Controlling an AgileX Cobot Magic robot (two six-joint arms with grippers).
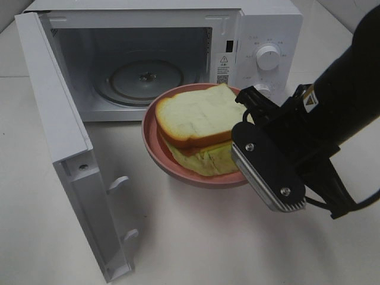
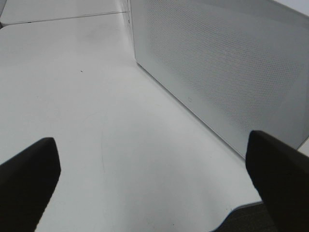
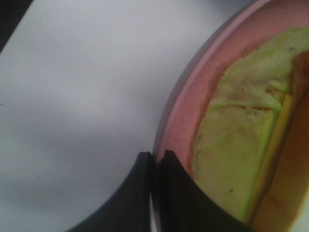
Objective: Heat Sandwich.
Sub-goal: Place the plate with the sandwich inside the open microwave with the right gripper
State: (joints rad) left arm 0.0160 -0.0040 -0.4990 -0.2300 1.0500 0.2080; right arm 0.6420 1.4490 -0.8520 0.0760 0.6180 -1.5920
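Sandwich (image 1: 199, 116) is seen lying on the pink plate (image 1: 178, 171), just outside the open microwave (image 1: 261, 24), whose glass tray (image 1: 142, 80) sits at eleven o'clock from it. The plate's rim is pinched at four o'clock by the right gripper (image 3: 155, 162), jaws clenched tight on it. The left gripper (image 2: 149, 154) is held spread wide, released, over the white table (image 2: 96, 96) beside the swung-open door (image 1: 59, 119).

The white microwave (image 1: 261, 35) stands on the tabletop (image 1: 208, 237) with its door (image 1: 65, 148) swung wide open, the glass turntable (image 1: 139, 80) visible inside. Just in front of the opening, the right gripper (image 1: 242, 155) has its jaws pinched on the right rim of the pink plate (image 1: 154, 139), which carries the sandwich (image 1: 199, 116).
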